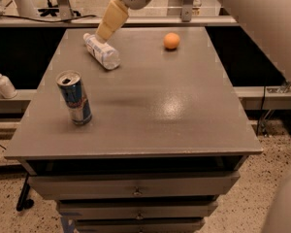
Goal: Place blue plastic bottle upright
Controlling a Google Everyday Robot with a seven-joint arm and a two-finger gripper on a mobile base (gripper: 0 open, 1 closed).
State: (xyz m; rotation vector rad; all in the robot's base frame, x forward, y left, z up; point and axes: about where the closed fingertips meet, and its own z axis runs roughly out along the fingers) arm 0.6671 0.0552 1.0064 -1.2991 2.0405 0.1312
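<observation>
Camera view: blue plastic bottle [105, 53] on its side at far left of worktop [160, 110], hand [104, 34] poised at its far end, touching or nearly so; grip state cannot be told. Drink can [75, 97] upright, well apart at near left; round orange object [171, 41] at far right. Judged step: approach for grasp, with next move calling for firm hold across body, lift, rotation to vertical, base set down away from can.
</observation>
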